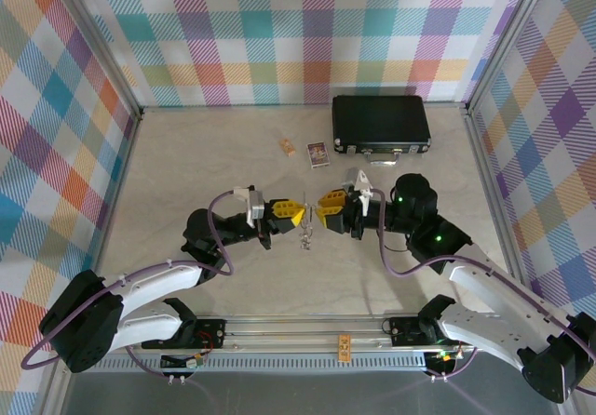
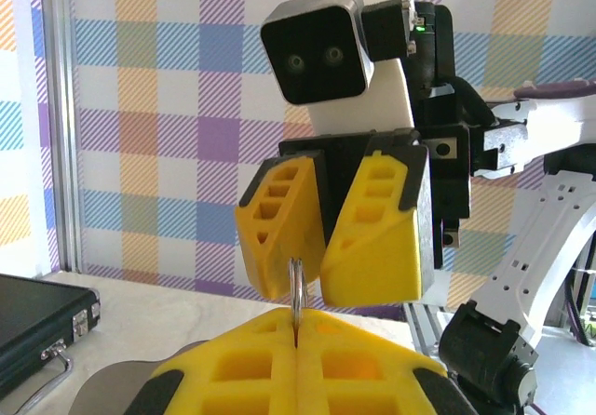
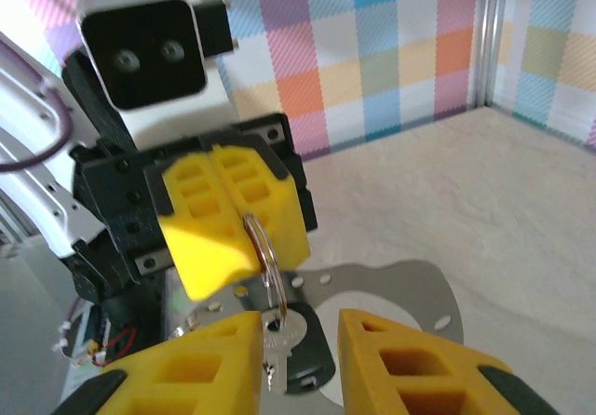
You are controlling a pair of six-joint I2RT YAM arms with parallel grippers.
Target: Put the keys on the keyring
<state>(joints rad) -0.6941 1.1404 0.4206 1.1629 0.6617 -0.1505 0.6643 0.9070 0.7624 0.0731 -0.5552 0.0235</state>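
My left gripper is shut on a steel keyring, which stands edge-on above its yellow fingers. In the right wrist view the keyring sticks out of the left gripper, and a silver key and a black-headed key hang from it. My right gripper is open, its fingers either side of the hanging keys, the silver key close to its left finger. In the top view the left gripper and right gripper face each other tip to tip, keys dangling between them.
A closed black case lies at the back right, also at the left edge of the left wrist view. Two small cards lie behind the grippers. Checked walls enclose the table on three sides.
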